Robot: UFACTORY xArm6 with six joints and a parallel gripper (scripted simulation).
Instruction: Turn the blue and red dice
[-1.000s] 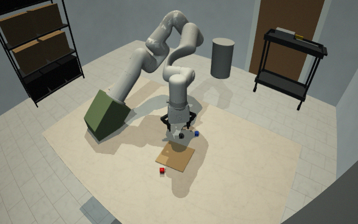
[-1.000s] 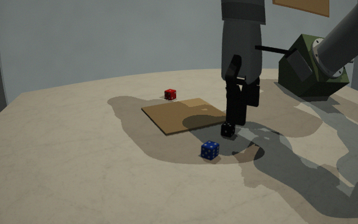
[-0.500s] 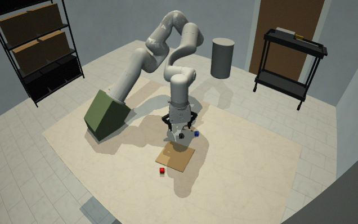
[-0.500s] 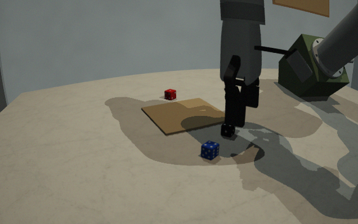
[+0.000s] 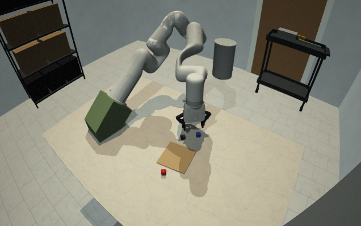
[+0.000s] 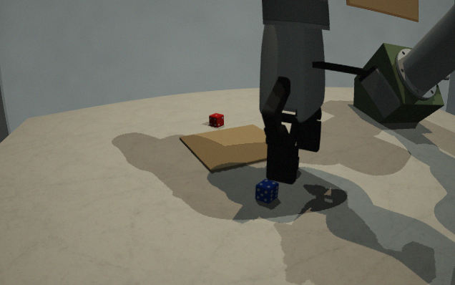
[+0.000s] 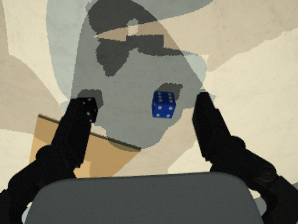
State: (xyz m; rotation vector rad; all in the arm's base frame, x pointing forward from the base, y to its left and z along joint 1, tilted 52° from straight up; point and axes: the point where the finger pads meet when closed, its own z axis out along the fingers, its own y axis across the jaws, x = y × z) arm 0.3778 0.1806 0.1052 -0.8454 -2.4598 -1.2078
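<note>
The blue die (image 7: 164,104) lies on the table off the mat, and seen from above it sits between my open fingers, nearer the right one. It also shows in the top and exterior views (image 5: 198,134) (image 6: 267,191). My gripper (image 7: 140,108) (image 5: 193,126) (image 6: 295,162) is open and empty, pointing straight down low over the table. The black die (image 5: 183,137) lies beside the blue one, just off the mat's far corner, and is hidden behind my fingers in the exterior view. The tan mat (image 5: 176,157) (image 6: 229,145) lies flat. The red die (image 5: 163,171) (image 6: 216,120) lies off the mat by its other edge.
My green base block (image 5: 106,114) stands at the table's left. Off the table are a grey cylinder (image 5: 224,58), a black cart (image 5: 293,65) and a shelf of boxes (image 5: 37,48).
</note>
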